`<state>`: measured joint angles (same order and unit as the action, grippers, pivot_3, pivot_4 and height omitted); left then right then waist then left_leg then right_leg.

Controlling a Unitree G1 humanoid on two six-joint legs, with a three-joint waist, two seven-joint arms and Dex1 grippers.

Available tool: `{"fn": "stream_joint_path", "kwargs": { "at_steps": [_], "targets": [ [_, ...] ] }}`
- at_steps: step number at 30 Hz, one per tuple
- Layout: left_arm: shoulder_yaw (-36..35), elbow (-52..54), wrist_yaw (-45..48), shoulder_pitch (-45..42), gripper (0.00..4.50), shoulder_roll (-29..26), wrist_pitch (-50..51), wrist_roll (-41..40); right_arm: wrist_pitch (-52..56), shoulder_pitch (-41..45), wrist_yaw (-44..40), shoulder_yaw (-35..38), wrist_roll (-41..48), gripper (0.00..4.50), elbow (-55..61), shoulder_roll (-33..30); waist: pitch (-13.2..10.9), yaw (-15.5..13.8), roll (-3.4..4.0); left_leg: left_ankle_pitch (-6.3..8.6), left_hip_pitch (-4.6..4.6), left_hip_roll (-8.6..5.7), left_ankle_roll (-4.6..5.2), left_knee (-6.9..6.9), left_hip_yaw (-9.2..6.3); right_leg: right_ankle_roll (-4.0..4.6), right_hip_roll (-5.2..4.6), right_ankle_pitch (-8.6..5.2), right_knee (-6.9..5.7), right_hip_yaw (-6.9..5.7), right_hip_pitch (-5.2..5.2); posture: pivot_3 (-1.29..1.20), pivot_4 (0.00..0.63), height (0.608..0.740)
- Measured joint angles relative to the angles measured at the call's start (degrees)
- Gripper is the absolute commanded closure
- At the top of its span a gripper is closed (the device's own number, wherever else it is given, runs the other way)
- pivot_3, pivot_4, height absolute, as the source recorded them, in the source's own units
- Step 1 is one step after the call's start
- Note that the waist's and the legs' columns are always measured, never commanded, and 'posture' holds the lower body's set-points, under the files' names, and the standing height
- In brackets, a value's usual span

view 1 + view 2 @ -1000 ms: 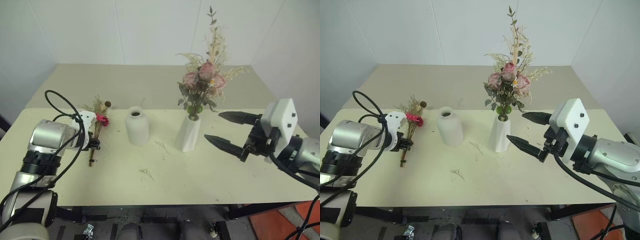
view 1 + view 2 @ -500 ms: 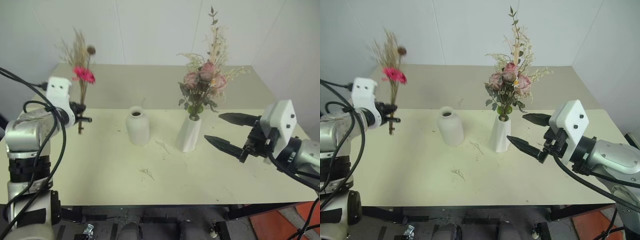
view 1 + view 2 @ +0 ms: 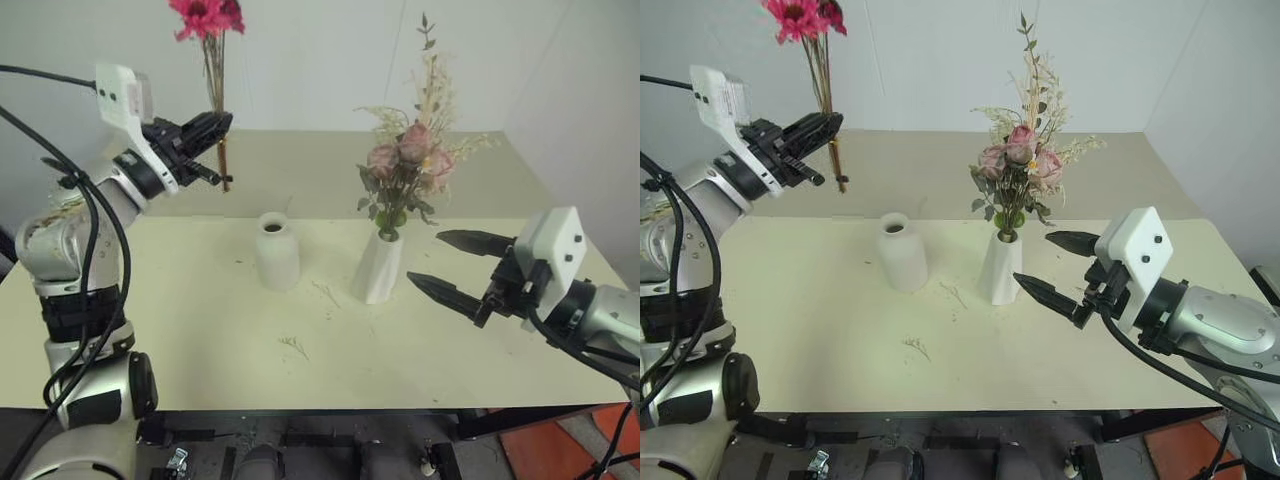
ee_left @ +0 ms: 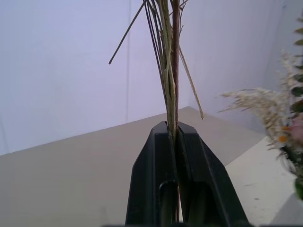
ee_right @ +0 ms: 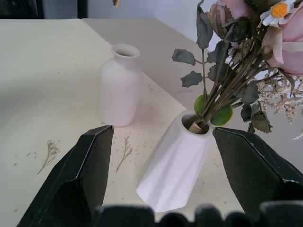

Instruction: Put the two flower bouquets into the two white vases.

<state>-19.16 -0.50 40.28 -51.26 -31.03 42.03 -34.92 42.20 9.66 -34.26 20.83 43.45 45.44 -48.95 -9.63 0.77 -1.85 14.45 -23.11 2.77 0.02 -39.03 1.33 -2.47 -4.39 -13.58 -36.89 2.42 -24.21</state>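
Note:
My left gripper (image 3: 221, 124) is raised high at the left, shut on the stems of the slim bouquet (image 3: 210, 40) with the magenta daisy, which stands upright above the table. The stems (image 4: 171, 71) run up between its closed fingers. Below and to the right of it stands the rounded white vase (image 3: 275, 250), its mouth empty. The tapered white vase (image 3: 377, 267) holds the pink rose bouquet (image 3: 408, 160). My right gripper (image 3: 435, 262) hovers open just right of the tapered vase (image 5: 175, 163), with nothing between its fingers.
Loose twigs (image 3: 294, 346) and crumbs lie on the pale table (image 3: 200, 350) in front of the vases. A second beige surface (image 3: 300, 160) extends behind, up to white walls.
My left gripper has lifted the slim bouquet off the table, raised it high and swung it right toward the rounded vase. The right gripper has stayed in place.

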Motion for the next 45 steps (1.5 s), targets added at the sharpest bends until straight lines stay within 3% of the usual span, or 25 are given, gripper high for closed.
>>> {"fn": "stream_joint_path", "kwargs": {
  "at_steps": [23, 40, 45],
  "targets": [
    [9.14, -7.01, 6.52, 4.67, 4.47, 3.37, -9.21, 2.09, -0.6, -1.52, 3.09, 0.05, 0.08, 0.53, 2.4, 0.18, 0.0, -0.06, 0.0, 0.0, 0.0, 0.0, 0.0, -0.03, -0.01, -0.01, 0.01, 0.0, 0.02, 0.0, 0.03, 0.0, 0.15, 0.74],
    [10.36, -8.81, 8.12, 9.8, 4.47, 3.73, -11.25, 3.8, -0.55, -1.71, 4.33, 1.05, 1.86, 0.53, 3.0, -0.25, 0.0, -0.05, 0.0, 0.0, 0.0, 0.0, 0.0, -0.03, -0.02, -0.01, 0.01, 0.0, 0.02, 0.0, 0.02, 0.0, 0.15, 0.74],
    [10.61, -6.54, 8.33, 10.82, 3.13, 1.26, -8.87, 3.52, -0.55, -1.69, 4.45, 1.04, 2.25, 0.53, 2.96, -0.37, 0.0, -0.01, 0.0, 0.0, 0.0, 0.0, 0.0, -0.02, -0.02, -0.01, 0.01, 0.0, 0.02, 0.0, 0.02, 0.0, 0.15, 0.74]
  ]
}}
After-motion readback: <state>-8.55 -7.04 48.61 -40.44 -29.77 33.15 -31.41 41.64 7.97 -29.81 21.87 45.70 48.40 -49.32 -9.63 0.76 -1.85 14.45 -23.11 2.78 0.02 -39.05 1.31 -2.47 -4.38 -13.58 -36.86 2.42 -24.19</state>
